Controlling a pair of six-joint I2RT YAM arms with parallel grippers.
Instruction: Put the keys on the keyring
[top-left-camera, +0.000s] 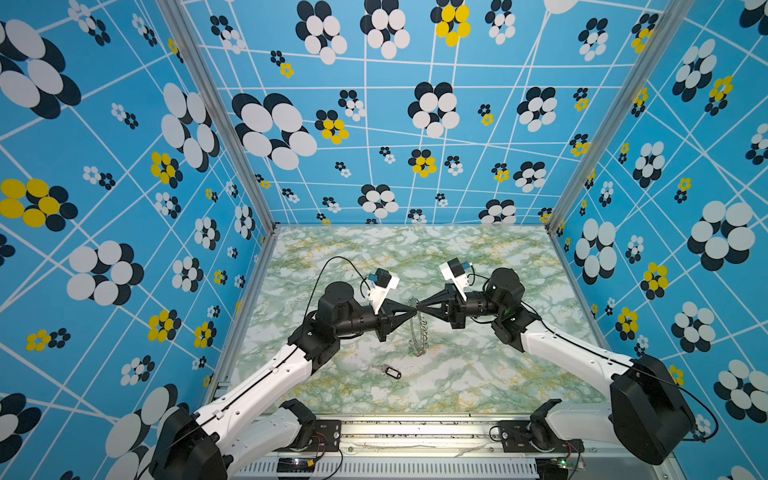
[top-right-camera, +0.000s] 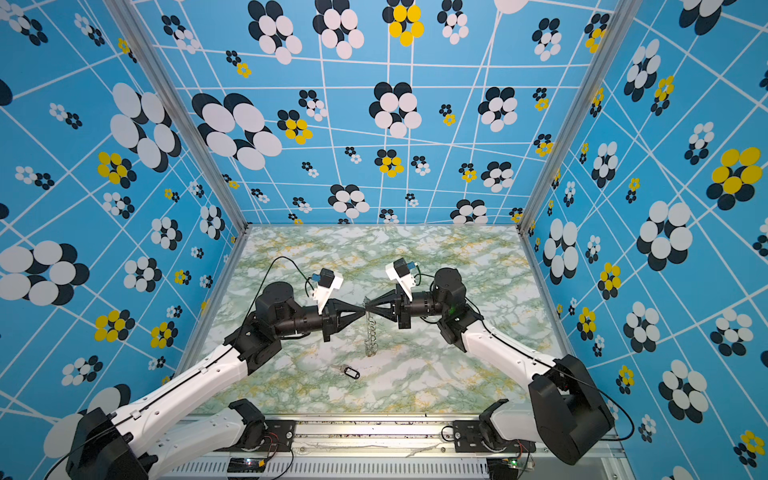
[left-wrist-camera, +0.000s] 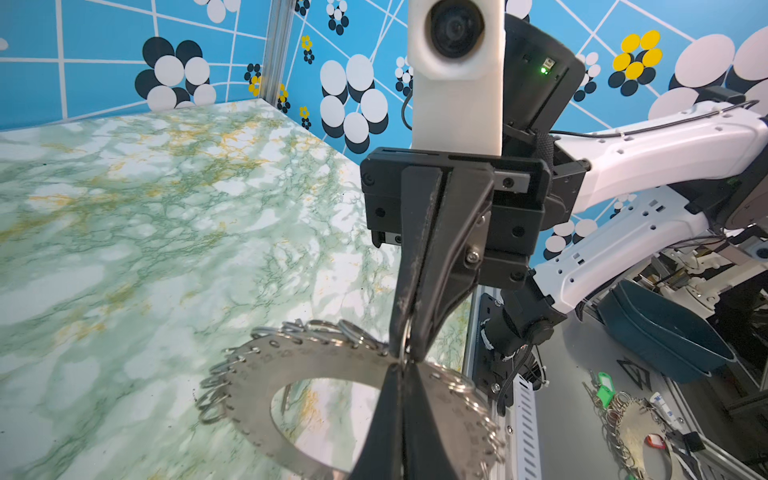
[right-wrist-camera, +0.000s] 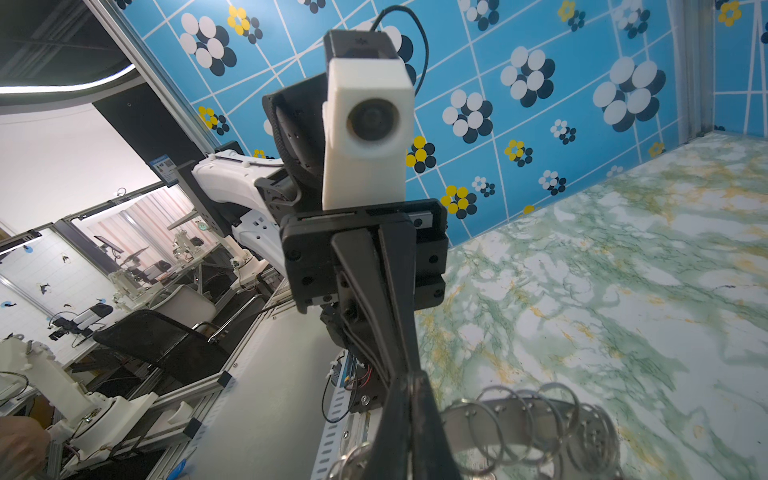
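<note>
Grey keyring, fringed with wire loops, apparently upright.

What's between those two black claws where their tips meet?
The top edge of the keyring; the left gripper and right gripper pinch it tip to tip, seen in both top views.

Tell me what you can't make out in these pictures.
- Left wrist view: the left gripper, shut, covers whether it pinches a loop or the rim of the keyring.
- In a top view: green speck at the keyring's bottom, too small to identify.
- In both top views: black-tagged key, blade too small.
</note>
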